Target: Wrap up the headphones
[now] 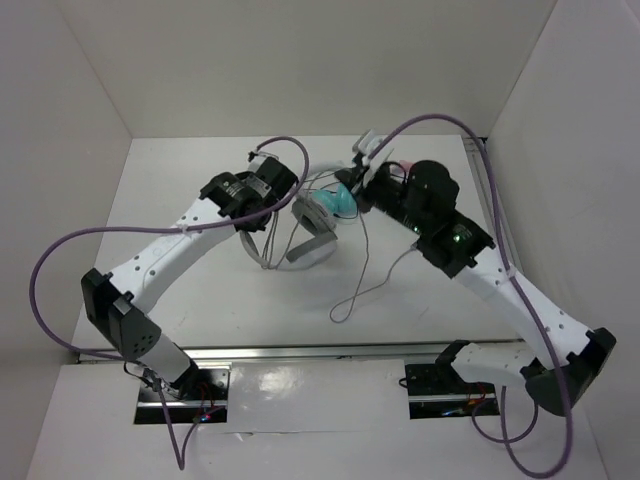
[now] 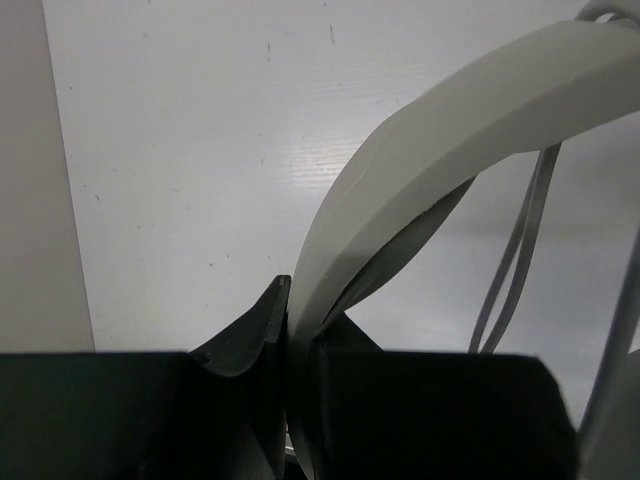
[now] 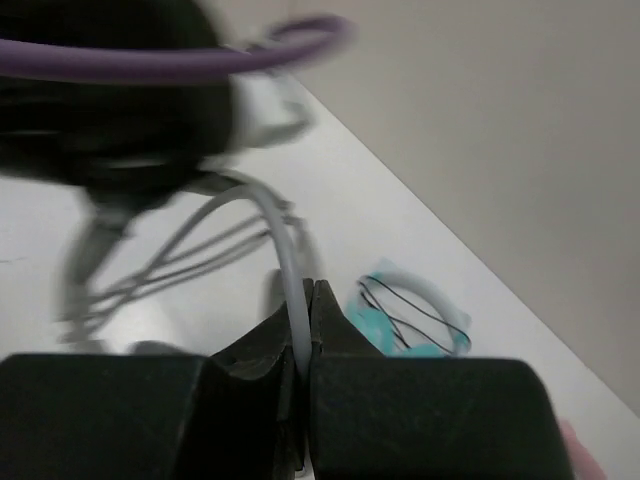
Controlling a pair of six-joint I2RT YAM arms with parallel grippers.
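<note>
Nearest the arm bases, the thin grey cable point(image 1: 336, 316) lies in a long loose loop on the white worktop point(image 1: 260, 310). The loop's closed end points toward 6 o'clock, and its two strands run up toward 12 and 1 o'clock.

Beyond it, at mid-worktop, are the headphones point(image 1: 312, 245), light grey and white with a wide headband. The left tool point(image 1: 256, 228) is at their 9 o'clock. In the left wrist view this tool point(image 2: 290, 320) is clamped on the headband point(image 2: 450, 110), which arcs away toward 1 o'clock. Two cable strands point(image 2: 515, 270) hang just beside the band at its 3 o'clock.

Farther back, the right tool point(image 1: 358, 190) is at 1 o'clock from the headphones. Its wrist view shows the tool point(image 3: 302, 335) closed tight on a single strand of cable point(image 3: 285, 250), which curves off toward 11 o'clock.

The teal pair point(image 1: 340, 205) lies on the worktop between the headphones and the right tool, close to both. In the right wrist view it point(image 3: 410, 320) is at 3 o'clock from the fingertips.
</note>
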